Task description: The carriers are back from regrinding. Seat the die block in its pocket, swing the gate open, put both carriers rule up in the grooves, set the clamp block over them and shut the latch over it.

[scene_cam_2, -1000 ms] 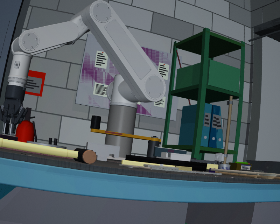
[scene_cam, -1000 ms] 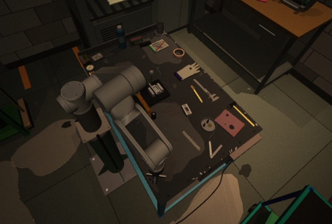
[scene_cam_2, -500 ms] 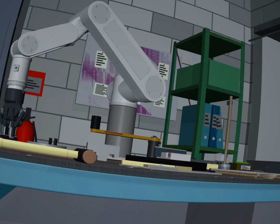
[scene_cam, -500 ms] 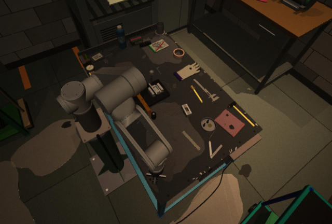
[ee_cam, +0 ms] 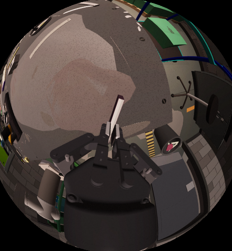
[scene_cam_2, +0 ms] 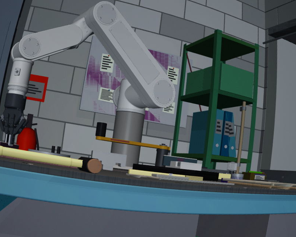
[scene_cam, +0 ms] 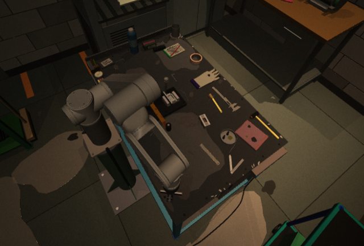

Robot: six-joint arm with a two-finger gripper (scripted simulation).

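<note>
A thin pale carrier with a dark far end lies on the table's near corner, and my gripper is closed on its near end, low over the tabletop. The black fixture base with pale blocks in it sits near the arm's shoulder at the table's left side. An orange latch bar with a black knob stands raised above the fixture. A small white block lies mid-table, right of the fixture. From the side camera the carrier is hidden under my wrist.
The dark worktable carries a steel rule, a round dish, a pink pad, a mallet, calipers, a glove and a tape roll. The table's blue edge runs just beside my gripper.
</note>
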